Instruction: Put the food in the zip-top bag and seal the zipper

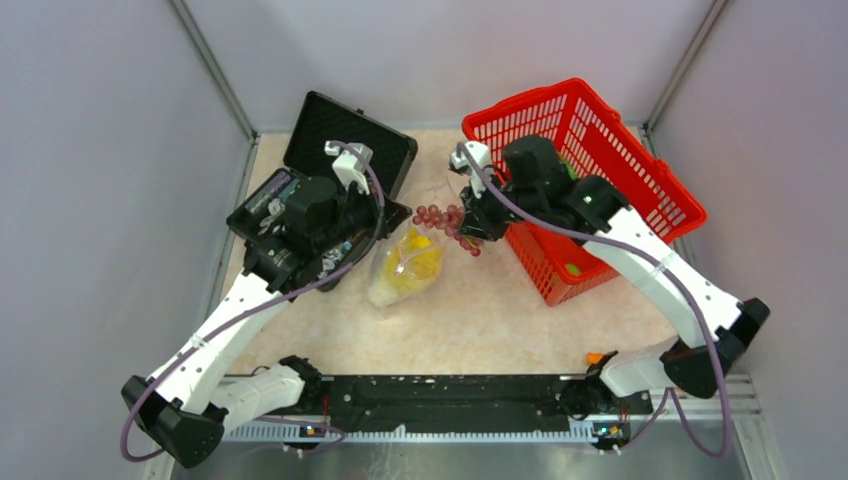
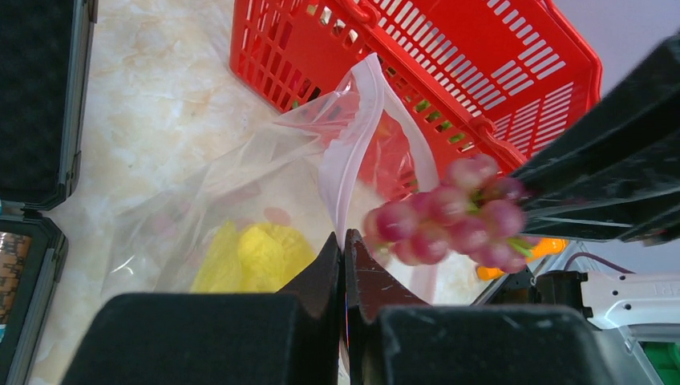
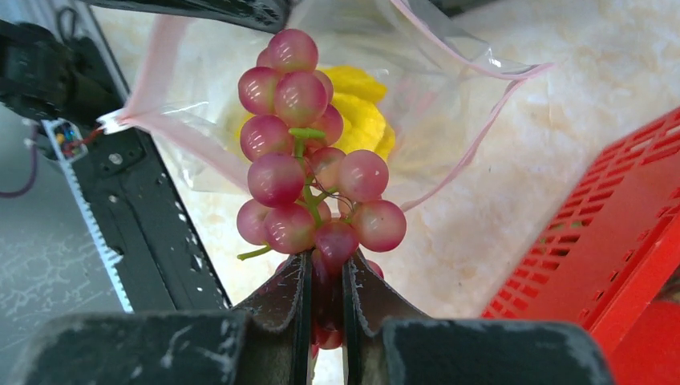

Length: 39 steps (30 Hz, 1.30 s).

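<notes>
Right tool (image 3: 325, 281) clamped on red-purple grapes (image 3: 309, 172), bunch jutting ahead of fingertips, at open mouth of zip-top bag (image 2: 200, 192). Left tool (image 2: 345, 261) pinched on zipper (image 2: 350, 144) (mouth lifted off worktop (image 2: 160, 72)); yellow leafy bunch (image 2: 252, 257) inside bag, just beyond its tips.

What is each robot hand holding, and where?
Right gripper: the red grapes, by one end of the bunch. Left gripper: the bag, by its pink edge.
</notes>
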Each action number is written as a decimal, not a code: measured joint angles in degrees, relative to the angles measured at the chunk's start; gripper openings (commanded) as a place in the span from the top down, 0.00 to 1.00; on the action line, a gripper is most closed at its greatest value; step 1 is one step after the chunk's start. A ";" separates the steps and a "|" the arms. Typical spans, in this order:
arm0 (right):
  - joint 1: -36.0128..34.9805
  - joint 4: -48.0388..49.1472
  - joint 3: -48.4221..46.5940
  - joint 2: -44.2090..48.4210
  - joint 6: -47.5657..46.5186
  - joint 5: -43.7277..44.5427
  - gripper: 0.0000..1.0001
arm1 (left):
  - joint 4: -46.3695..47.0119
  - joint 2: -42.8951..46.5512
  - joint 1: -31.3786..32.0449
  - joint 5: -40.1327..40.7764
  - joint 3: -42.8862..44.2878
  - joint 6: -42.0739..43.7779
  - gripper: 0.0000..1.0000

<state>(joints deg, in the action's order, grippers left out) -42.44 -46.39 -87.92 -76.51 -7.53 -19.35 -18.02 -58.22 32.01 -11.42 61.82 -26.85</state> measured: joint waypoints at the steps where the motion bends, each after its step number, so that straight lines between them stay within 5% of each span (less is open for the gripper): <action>1: -0.63 -1.55 -1.20 -1.57 -0.02 1.38 1.00 | 0.04 -0.15 0.00 -0.39 0.00 0.00 1.00; 15: -3.91 -13.88 -13.31 -12.39 3.45 16.68 0.99 | -0.24 -6.10 6.60 -1.20 1.92 4.48 1.00; 30: -3.91 -14.12 -18.38 -15.76 11.17 15.87 0.98 | -0.48 -7.52 12.26 4.68 2.78 7.80 1.00; 39: -3.91 -12.72 -18.38 -19.63 12.31 14.78 0.89 | -0.44 -5.95 12.35 6.69 2.75 7.06 1.00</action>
<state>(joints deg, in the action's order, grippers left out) -46.35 -59.11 -106.30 -96.14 4.78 -4.58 -18.46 -64.16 44.36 -4.73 64.58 -19.79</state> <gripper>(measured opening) 0.088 0.002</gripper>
